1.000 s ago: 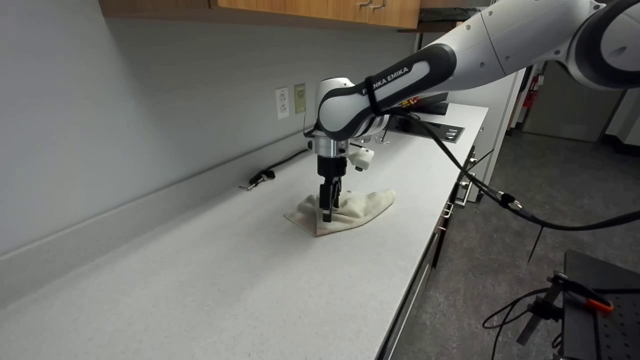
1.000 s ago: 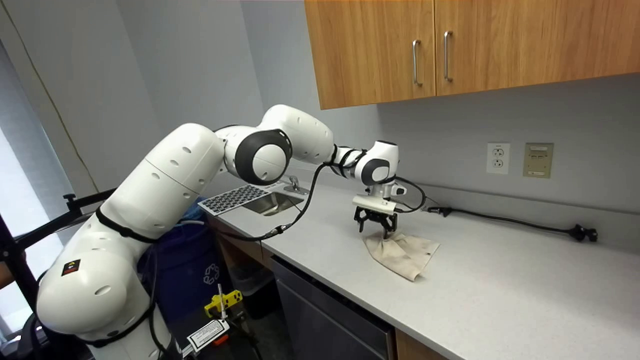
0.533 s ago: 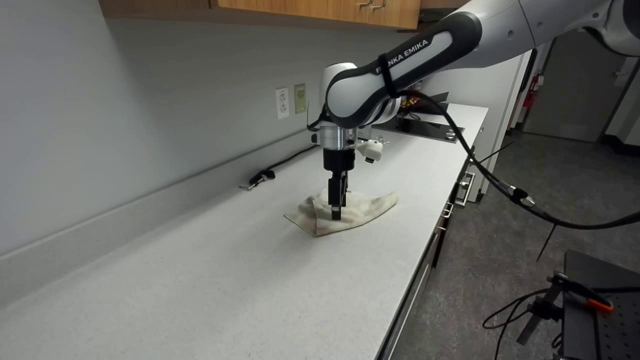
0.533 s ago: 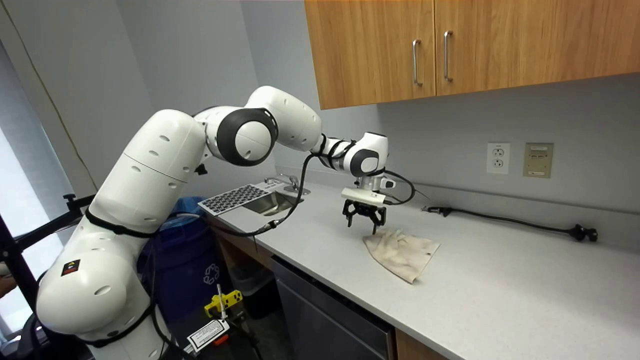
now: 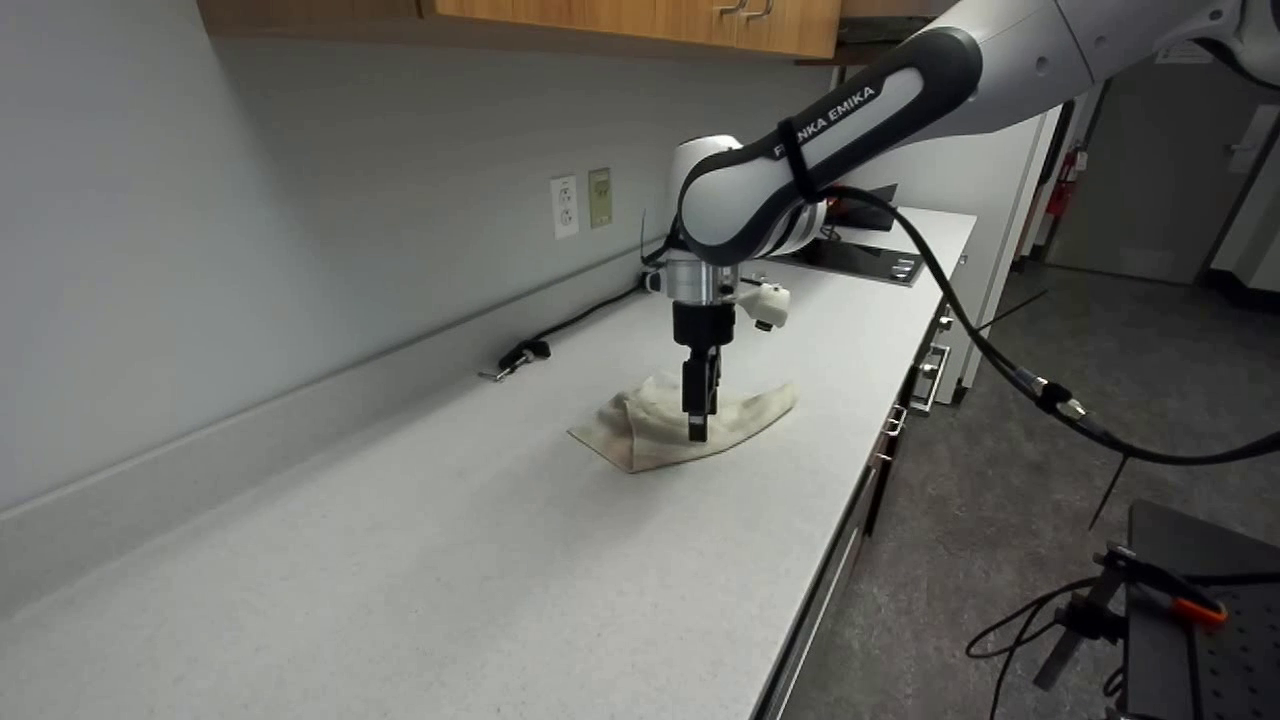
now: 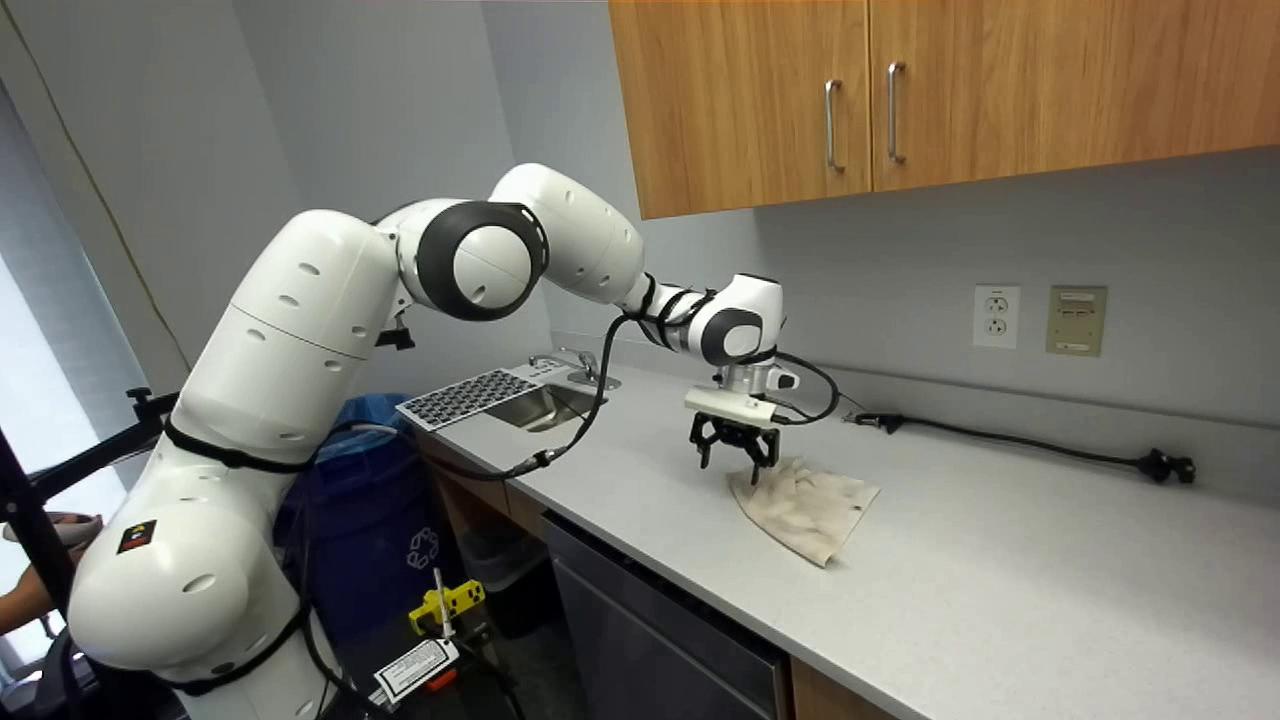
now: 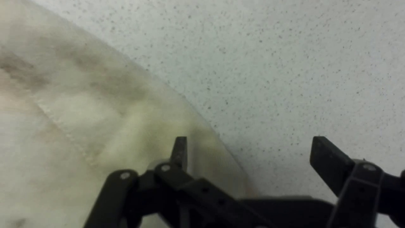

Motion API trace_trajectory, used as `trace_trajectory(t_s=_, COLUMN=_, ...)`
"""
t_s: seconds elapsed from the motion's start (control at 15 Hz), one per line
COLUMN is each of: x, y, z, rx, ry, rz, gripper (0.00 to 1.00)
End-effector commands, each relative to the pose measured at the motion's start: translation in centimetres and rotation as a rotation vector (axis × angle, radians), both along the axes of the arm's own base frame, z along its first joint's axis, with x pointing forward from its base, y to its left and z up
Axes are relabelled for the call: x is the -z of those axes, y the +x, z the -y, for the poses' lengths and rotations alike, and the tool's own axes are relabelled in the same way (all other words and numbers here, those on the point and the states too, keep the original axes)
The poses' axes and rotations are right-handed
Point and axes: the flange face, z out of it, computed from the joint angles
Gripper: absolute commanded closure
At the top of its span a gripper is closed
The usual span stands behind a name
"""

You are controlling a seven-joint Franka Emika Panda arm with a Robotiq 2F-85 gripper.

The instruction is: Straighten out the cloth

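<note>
- The black two-fingered robotic pincer [image 7: 250,142] points downward, its fingers [image 7: 332,164] spread wide apart.
- A thin, cream-beige fabric cloth [image 6: 808,515] with faint brownish stains lies partly beneath the pincer, on a pale, grey-speckled countertop [image 5: 400,560].
- In the wrist view, one finger stands over the cloth and the other over the bare countertop; the cloth's curving edge runs between them.
- Whether the finger over the cloth touches it cannot be told.
- The cloth is rumpled into ridges near the pincer; in an exterior view a sharp crease runs to a corner left of the pincer.
- A white, jointed robot arm [image 6: 300,320] with black bands reaches across to the pincer from above the countertop.
- A slim black cable [image 6: 1030,441] lies near the grey wall [image 5: 400,220], to the right of the pincer in an exterior view and well apart from it.
- A stainless-steel sink [image 6: 545,408] is set left of the pincer in an exterior view.
- Wood-grain cabinets [image 6: 740,110] with silver handles hang well above the pincer's level.
</note>
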Motion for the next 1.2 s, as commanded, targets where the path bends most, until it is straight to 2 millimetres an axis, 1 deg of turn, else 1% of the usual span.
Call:
trace_trajectory(t_s=0.0, x=-0.4, y=1.1, z=1.6, rx=0.010, ry=-0.020, rz=0.083, gripper=0.03)
trace_trajectory(t_s=0.27, x=0.4, y=2.3, z=3.2, rx=0.036, ry=-0.034, rz=0.124, gripper=0.07)
trace_trajectory(t_s=0.47, x=1.4, y=3.4, z=3.5, rx=0.051, ry=-0.024, rz=0.142, gripper=0.07)
trace_trajectory(t_s=0.93, x=3.4, y=6.5, z=4.1, rx=0.062, ry=0.009, rz=0.166, gripper=0.13)
trace_trajectory(t_s=1.13, x=4.2, y=7.5, z=4.3, rx=0.076, ry=0.026, rz=0.173, gripper=0.12)
